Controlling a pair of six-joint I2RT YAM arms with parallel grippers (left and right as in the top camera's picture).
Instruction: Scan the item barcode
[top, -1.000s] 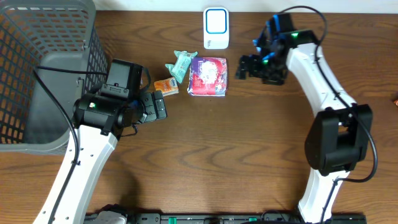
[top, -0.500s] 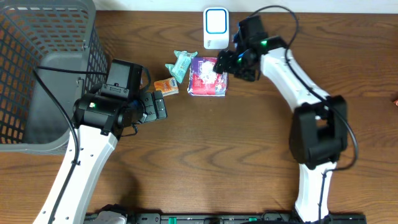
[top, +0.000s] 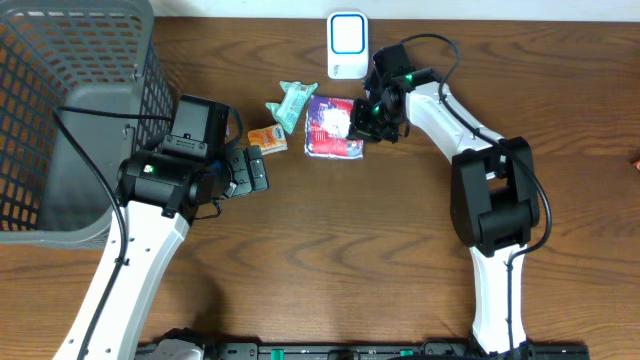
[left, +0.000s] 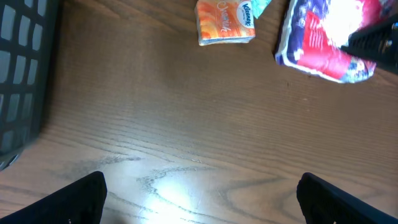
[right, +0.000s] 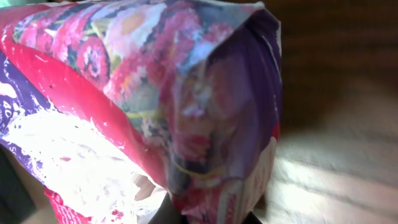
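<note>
Overhead: right hand (top: 366, 118) is pinching shut on the right edge of the floral packet (top: 333, 126), which is lying on the surface (top: 380, 250) near the scanner (top: 347, 45). Left hand (top: 252, 172) is hanging open. Packet is looking soft, light and crinkly, so gripping the sealed edge seems safest.

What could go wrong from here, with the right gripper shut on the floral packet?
The right gripper pinches only one edge of the soft floral packet. Its wrapper looks crumpled in the wrist view, so it could slip or tear when lifted. The teal packet lies right beside the packet's other side and may get dragged along. No barcode shows, so it might end up facing away from the white scanner.
</note>
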